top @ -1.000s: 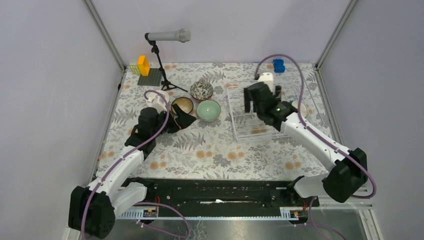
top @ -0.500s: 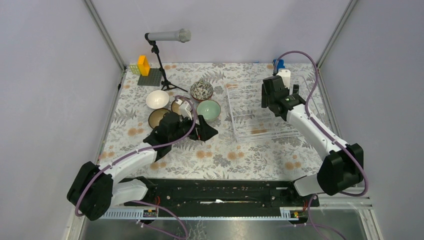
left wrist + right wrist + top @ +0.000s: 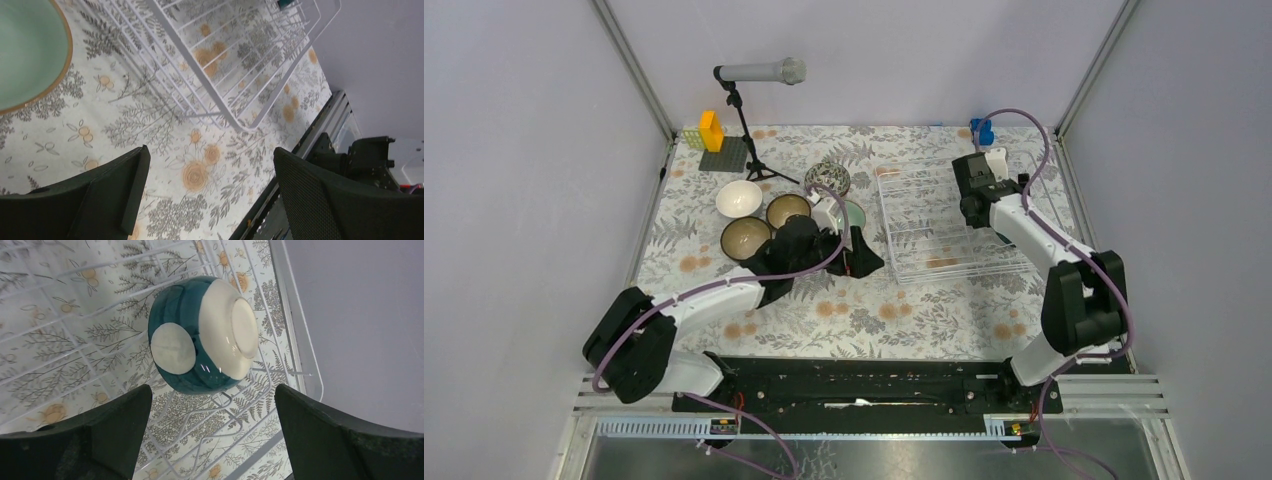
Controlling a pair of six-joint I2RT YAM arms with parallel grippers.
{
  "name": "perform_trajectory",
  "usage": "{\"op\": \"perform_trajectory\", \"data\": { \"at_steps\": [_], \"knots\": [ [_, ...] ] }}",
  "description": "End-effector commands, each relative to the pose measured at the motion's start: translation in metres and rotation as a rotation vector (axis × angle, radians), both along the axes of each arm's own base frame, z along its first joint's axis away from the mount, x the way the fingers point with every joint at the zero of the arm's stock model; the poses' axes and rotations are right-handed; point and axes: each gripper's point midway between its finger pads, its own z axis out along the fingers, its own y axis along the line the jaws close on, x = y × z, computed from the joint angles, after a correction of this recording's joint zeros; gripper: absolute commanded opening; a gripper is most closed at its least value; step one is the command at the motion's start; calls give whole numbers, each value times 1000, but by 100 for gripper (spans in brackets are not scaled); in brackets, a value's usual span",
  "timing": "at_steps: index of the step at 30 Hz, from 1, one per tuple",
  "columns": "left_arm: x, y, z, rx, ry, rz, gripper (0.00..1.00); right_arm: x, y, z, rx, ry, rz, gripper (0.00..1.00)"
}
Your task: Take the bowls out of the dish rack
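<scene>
Right gripper (image 3: 212, 407) hangs wide and empty over the teal bowl (image 3: 200, 340), tipped foot-outward in the dish rack (image 3: 65, 335) at upper centre of its wrist view, apparently lined up to straddle it, while the left gripper (image 3: 210, 185), equally wide, carries nothing beside the mint bowl (image 3: 25, 50).

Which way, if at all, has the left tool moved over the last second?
Yes: the left tool moved rightward, toward the dish rack, and is now just short of its left edge.
</scene>
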Motion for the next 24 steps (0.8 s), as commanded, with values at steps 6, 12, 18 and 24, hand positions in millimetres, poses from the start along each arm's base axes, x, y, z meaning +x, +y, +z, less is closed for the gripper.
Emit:
{"op": "perform_trajectory", "data": {
  "at_steps": [6, 12, 18, 24],
  "knots": [
    [29, -24, 11, -3, -2, 67, 99, 7, -23, -22, -123, 126, -32, 100],
    [40, -31, 0, 28, 12, 91, 99, 8, -30, -43, -133, 201, -19, 100],
    [48, -41, -3, 32, 26, 84, 99, 5, -37, -51, -154, 245, -26, 100],
    [52, -40, -1, 33, 15, 105, 99, 8, -41, -31, -183, 198, -38, 91]
  ]
}}
